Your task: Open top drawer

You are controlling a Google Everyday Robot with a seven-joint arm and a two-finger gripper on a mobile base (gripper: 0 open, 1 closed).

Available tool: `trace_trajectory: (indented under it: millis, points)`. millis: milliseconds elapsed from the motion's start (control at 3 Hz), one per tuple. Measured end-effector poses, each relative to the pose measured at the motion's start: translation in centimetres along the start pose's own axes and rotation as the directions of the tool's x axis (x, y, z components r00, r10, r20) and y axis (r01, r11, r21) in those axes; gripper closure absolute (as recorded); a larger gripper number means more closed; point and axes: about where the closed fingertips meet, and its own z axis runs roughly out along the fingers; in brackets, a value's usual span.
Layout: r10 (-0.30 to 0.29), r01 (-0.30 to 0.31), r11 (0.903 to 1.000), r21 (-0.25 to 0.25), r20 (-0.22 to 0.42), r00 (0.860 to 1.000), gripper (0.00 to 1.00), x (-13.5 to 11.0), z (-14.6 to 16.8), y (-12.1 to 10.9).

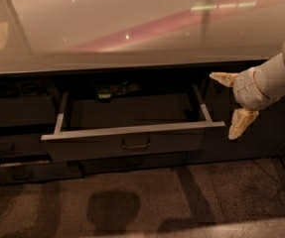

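The wide dark grey top drawer [102, 145] with the small dark bail handle [136, 144] stands pulled out beneath the glossy pale countertop [132, 29], its shallow tray exposed. The cream two-finger gripper [223, 105] hangs just beside the drawer's right front corner, fingers [242, 122] spread apart and holding nothing.

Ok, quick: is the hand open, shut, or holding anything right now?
Hand: open, tan fingers spread, holding nothing, just right of the pulled-out dark grey top drawer.
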Motion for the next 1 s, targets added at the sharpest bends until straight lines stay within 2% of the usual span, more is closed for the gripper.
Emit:
trace_trajectory:
  millis: [333, 667, 1000]
  points:
    - [-0.001, 0.001, 1.0000, 0.001, -0.001, 1.000, 0.00, -0.04, -0.06, -0.03]
    - [-0.001, 0.001, 1.0000, 0.001, 0.000, 1.000, 0.19, -0.04, -0.05, -0.02]
    - [-0.001, 0.001, 1.0000, 0.001, 0.000, 1.000, 0.42, -0.04, -0.05, -0.02]
